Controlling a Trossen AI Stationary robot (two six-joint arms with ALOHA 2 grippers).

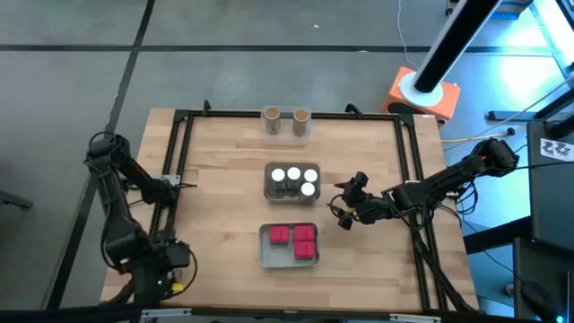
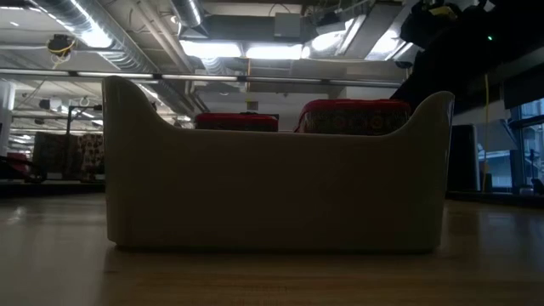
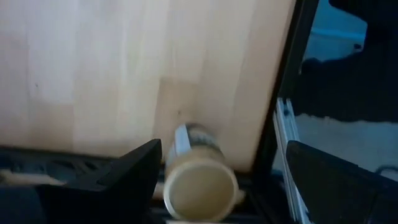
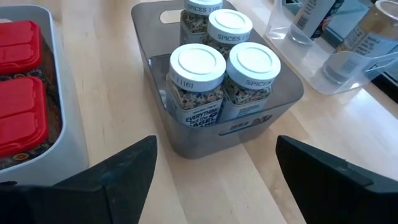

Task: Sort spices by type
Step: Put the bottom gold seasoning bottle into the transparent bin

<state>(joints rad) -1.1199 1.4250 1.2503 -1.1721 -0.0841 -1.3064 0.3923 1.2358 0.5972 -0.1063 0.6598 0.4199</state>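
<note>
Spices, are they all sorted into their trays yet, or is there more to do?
Nearly. Done: four white-lidded jars share the grey tray, three red boxes sit in the white tray, and two tan-topped cylinders stand together at the far edge. In hand: nothing gripped; the open left gripper frames a stray cylinder. Left: moving that one. The right gripper waits open.

A light wooden table with a black metal frame fills the centre. At mid-frame sits a grey rectangular tray, below it a white rectangular tray, and top centre a clear plastic tray.
</note>
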